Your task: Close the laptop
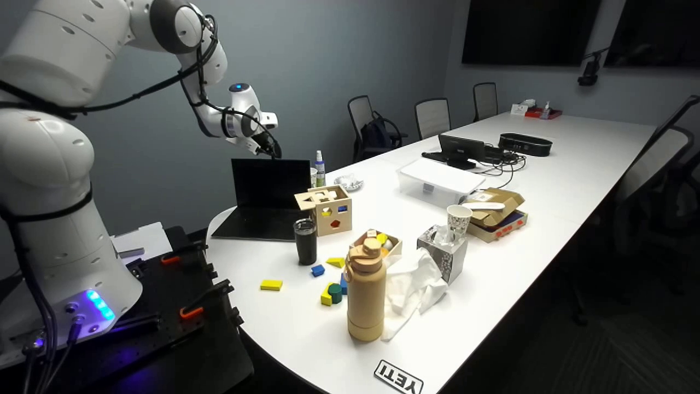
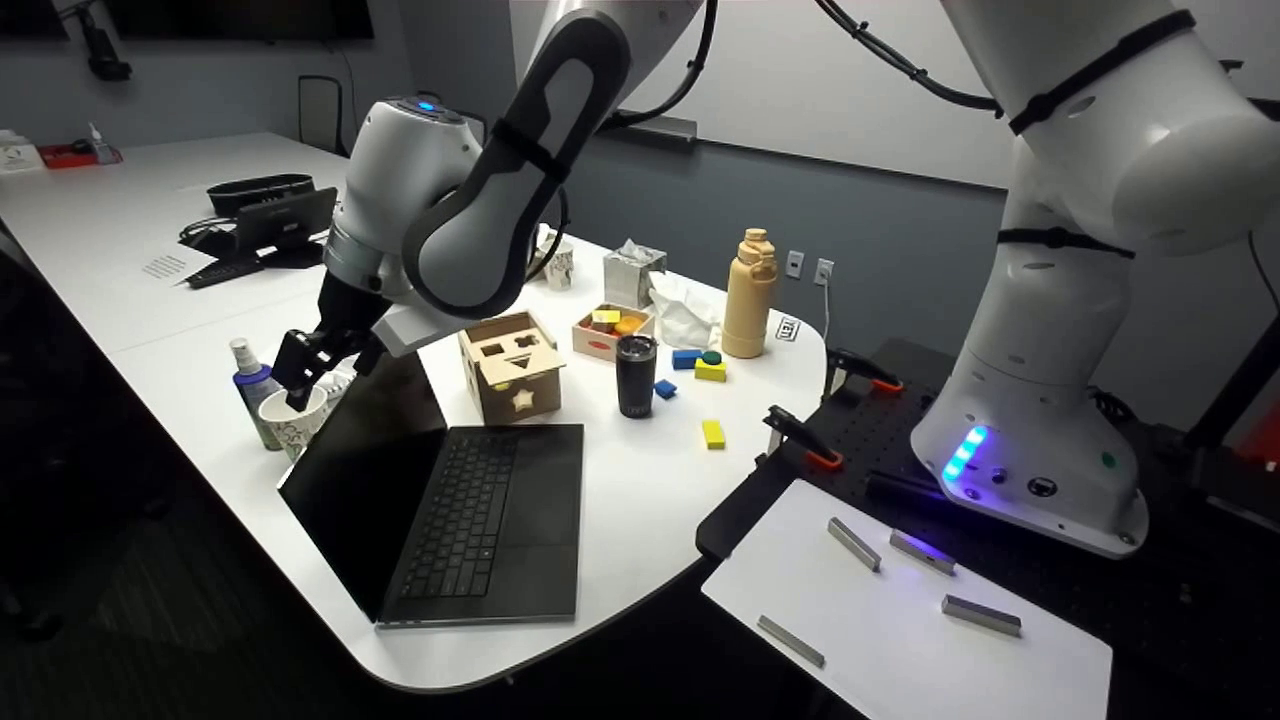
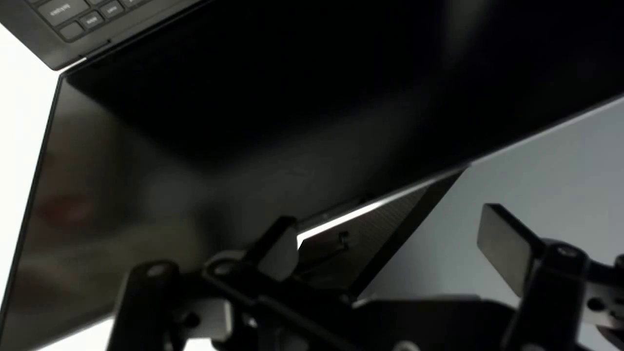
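Note:
The black laptop [image 2: 485,525] stands open on the white table near its rounded end, its dark screen [image 2: 375,480] tilted up. It also shows open in an exterior view [image 1: 273,183]. My gripper [image 2: 328,370] is at the top edge of the lid, high over the table; it also shows in an exterior view [image 1: 269,145]. In the wrist view my gripper [image 3: 392,243] is open with nothing between its fingers. One finger overlaps the screen by its top edge [image 3: 341,219], and the other is out past that edge. I cannot tell whether a finger touches the lid.
A wooden shape box [image 2: 515,370] and a black tumbler [image 2: 636,375] stand near the laptop. A paper cup [image 2: 295,420] and a spray bottle [image 2: 255,390] stand behind the lid. Loose blocks and a tan bottle [image 1: 366,295] are farther along the table [image 1: 295,339].

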Action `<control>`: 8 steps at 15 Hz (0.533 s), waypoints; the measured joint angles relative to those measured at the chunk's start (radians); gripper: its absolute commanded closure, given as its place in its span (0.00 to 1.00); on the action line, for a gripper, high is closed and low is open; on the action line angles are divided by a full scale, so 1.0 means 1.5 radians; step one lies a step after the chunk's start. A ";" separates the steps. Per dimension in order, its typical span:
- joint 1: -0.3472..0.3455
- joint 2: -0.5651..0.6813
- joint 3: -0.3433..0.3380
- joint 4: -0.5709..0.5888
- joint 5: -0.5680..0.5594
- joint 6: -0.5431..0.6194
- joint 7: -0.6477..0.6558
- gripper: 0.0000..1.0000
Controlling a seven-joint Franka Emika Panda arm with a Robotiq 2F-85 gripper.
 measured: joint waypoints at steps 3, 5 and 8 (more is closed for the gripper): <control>0.015 0.010 -0.014 0.018 0.037 -0.031 -0.041 0.00; 0.028 0.010 -0.026 0.029 0.044 -0.065 -0.050 0.00; 0.050 0.010 -0.048 0.050 0.044 -0.123 -0.050 0.00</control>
